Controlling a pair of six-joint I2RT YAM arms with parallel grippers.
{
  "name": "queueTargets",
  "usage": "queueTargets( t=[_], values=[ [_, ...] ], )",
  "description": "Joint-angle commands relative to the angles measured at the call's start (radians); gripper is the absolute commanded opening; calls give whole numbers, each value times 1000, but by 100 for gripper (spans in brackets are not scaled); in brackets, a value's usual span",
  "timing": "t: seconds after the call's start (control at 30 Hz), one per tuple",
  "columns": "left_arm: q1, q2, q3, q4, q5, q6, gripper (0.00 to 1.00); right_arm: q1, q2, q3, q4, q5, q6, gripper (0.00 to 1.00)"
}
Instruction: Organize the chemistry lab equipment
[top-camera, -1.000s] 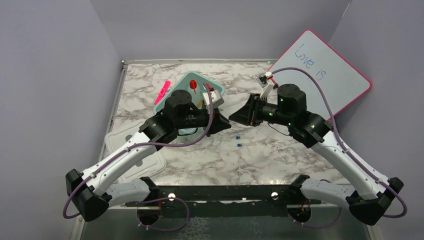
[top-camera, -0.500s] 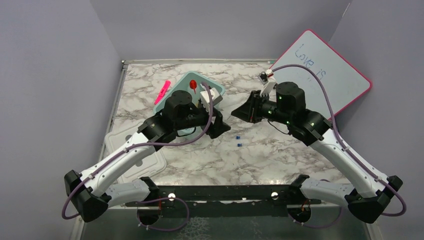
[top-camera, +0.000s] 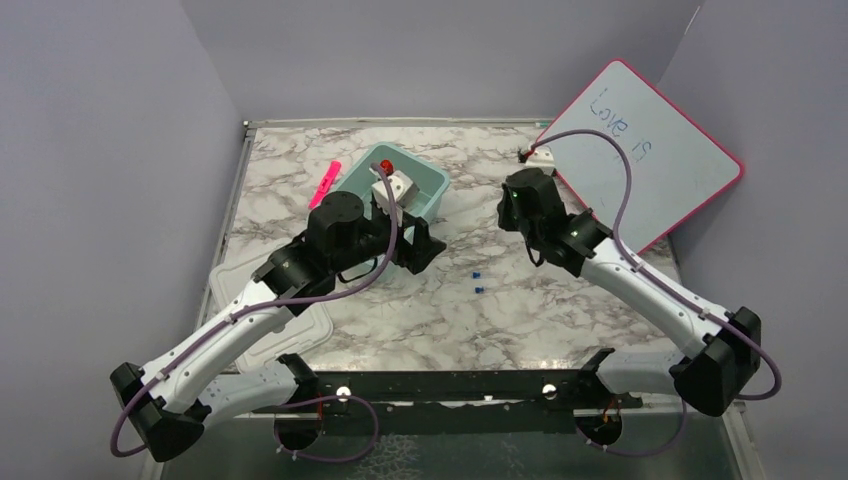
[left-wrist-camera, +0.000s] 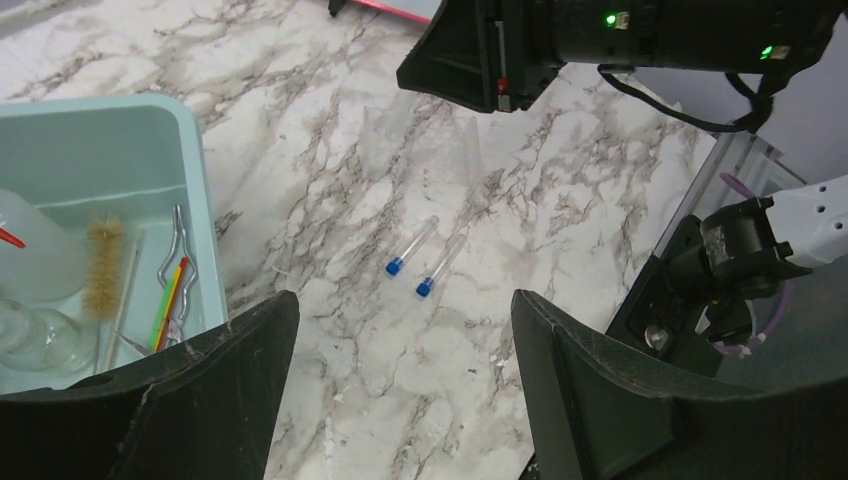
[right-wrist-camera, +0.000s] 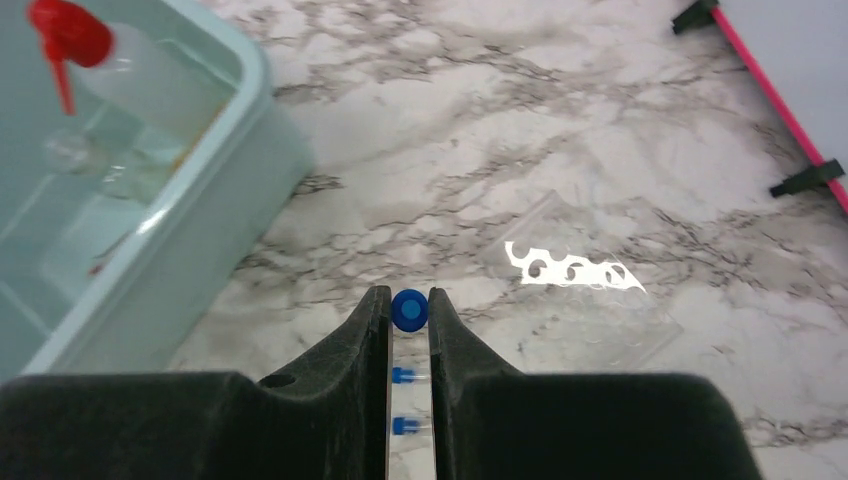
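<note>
Right pincer (right-wrist-camera: 408, 299): closed on one blue-capped tube (right-wrist-camera: 408, 311), held above the counter (right-wrist-camera: 560, 120).
Left pincer (left-wrist-camera: 400, 305): wide open, empty.
Loose tube pair (left-wrist-camera: 412, 246): flat on the counter beneath the left pincer.
Teal bin (left-wrist-camera: 205, 190), at the pair's 9 o'clock: holds brush (left-wrist-camera: 102, 268) and tongs (left-wrist-camera: 178, 245).

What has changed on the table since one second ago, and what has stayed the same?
The left gripper drew back to its left, fingers now open. The right gripper tipped down to face the table, its fingers shut on a blue-capped tube. The two loose tubes, teal bin and whiteboard stayed where they were.
</note>
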Motion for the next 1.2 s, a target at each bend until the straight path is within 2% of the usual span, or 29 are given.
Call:
queueTargets(
  t=[0.0, 0.27, 0.53, 0.8, 1.17],
  values=[
    [-1, -2, -33, 35, 33, -34, 80, -18, 48, -88, 131, 230, -6, 16],
    [-1, -19, -100, 59, 26, -48, 80, -88, 122, -228, 295, 192, 65, 16],
    [-1, -68, -166, 108, 24, -41, 80, -114, 192, -269, 389, 130, 96, 15],
    [-1, -70, -172, 113, 32, -37, 80, -118, 221, -267, 381, 93, 99, 15],
    [-1, -62, -174, 105, 12, -36, 80, -121, 255, -239, 328, 145, 103, 15]
  ],
)
